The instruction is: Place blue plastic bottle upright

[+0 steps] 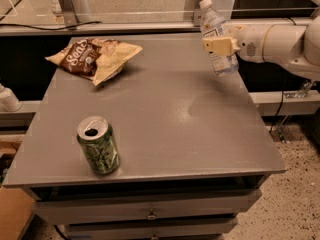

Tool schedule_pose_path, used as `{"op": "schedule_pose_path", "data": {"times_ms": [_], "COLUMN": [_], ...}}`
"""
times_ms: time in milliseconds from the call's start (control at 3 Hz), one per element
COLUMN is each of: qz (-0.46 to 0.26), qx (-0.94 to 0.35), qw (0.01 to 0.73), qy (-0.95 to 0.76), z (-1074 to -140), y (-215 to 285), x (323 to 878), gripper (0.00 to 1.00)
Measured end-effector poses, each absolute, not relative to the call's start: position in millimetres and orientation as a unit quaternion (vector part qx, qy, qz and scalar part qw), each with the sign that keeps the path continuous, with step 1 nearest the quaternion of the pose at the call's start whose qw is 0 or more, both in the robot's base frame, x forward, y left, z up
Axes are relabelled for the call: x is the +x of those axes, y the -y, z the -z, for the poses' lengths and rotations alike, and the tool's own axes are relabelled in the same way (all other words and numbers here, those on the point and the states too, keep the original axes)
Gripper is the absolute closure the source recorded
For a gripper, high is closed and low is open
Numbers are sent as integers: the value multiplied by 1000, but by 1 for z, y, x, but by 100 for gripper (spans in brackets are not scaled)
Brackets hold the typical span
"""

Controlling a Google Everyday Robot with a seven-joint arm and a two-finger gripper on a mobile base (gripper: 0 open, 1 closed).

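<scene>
Hand: my hand (216,45) is at the far right of the scene, above the rear right part of the worktop (200,134), reaching in from the right.
Grip: it is pinching the blue plastic bottle around its middle; one cream-coloured finger (220,45) lies across the front of the bottle, and the other is hidden behind it.
Arm: my white arm (280,43) runs nearly level from the right edge to the hand.
Blue plastic bottle: the blue plastic bottle (214,23) is in my grip near the worktop's rear right corner, close to upright, with its top leaning a little to the left.
Cap: the white cap (205,4) is at the top, above my finger.
Base: the bottle's lower end shows below my finger, over the grey surface; I cannot tell whether it touches the worktop.
Green soda can: the green soda can (98,145) stands upright near the front left edge, its opened top showing, well apart from the bottle.
Chip bag: a brown and tan chip bag (95,56) lies flat at the rear left, apart from both can and bottle.
Drawer: a grey drawer front (150,214) sits under the worktop's front edge.
</scene>
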State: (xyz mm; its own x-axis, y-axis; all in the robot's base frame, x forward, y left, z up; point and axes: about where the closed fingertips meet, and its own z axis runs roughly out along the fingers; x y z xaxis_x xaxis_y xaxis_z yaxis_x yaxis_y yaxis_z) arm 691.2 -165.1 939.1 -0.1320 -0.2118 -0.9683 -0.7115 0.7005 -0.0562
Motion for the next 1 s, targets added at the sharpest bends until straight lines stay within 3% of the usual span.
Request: {"op": "schedule_pose_path", "data": {"times_ms": [333,1000], "qz": [-281,-438], "qx": [-262,-207], "qw": [620,679], "qy": [-685,-552], "z": [-927,-973], "y": [187,141], "x": [666,638], "gripper": [100,100]}}
